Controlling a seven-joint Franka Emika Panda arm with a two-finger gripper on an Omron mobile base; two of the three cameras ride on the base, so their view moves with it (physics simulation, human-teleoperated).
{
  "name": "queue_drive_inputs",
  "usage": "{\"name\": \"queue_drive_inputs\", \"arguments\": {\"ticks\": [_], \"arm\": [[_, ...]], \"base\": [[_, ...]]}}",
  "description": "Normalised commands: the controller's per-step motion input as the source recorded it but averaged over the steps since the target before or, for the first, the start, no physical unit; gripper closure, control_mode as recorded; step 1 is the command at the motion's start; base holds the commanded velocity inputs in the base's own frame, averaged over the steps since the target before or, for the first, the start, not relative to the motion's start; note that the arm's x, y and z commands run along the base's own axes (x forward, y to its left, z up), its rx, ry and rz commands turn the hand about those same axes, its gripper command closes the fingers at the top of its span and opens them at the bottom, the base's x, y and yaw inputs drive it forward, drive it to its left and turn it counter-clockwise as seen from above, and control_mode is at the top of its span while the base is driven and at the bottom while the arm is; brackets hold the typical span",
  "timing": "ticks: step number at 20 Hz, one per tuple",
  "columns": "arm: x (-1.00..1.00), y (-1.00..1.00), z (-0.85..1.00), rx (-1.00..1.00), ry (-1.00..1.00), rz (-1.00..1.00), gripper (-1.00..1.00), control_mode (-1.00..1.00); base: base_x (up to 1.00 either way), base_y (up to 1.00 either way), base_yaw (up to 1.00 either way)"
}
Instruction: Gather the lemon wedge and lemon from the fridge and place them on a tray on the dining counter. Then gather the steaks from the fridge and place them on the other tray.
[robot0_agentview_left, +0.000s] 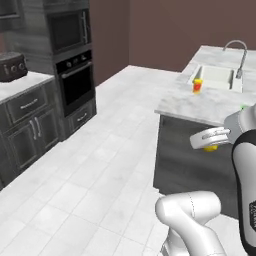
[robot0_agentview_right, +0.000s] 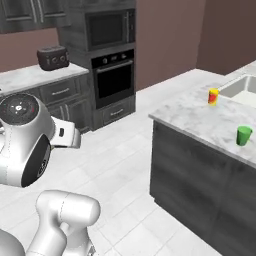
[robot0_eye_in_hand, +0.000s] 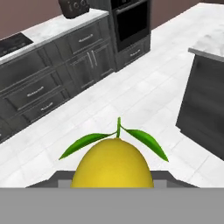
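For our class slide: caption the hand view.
Lemon with green leaves held in the gripper, above white floor tiles facing dark cabinets.

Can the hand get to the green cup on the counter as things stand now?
Probably not: the hand already holds the lemon, so it could not take the green cup on the counter.

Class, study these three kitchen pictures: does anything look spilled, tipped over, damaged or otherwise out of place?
Nothing looks spilled or damaged. The one unusual sight is the yellow lemon with green leaves, carried in the gripper above the white tiled floor rather than resting anywhere. The green cup and the yellow-and-red cup stand upright on the marble counter.
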Motion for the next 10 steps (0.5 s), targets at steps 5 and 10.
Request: {"name": "queue_drive_inputs", "arguments": {"ticks": [5,10], "arm": [[0.00,0.00,0.00,0.00,0.00,0.00,1.00,1.00],[0.00,0.00,0.00,0.00,0.00,0.00,1.00,1.00]], "base": [[0.01,-0.32,-0.43],[0.07,-0.61,-0.36]]}}
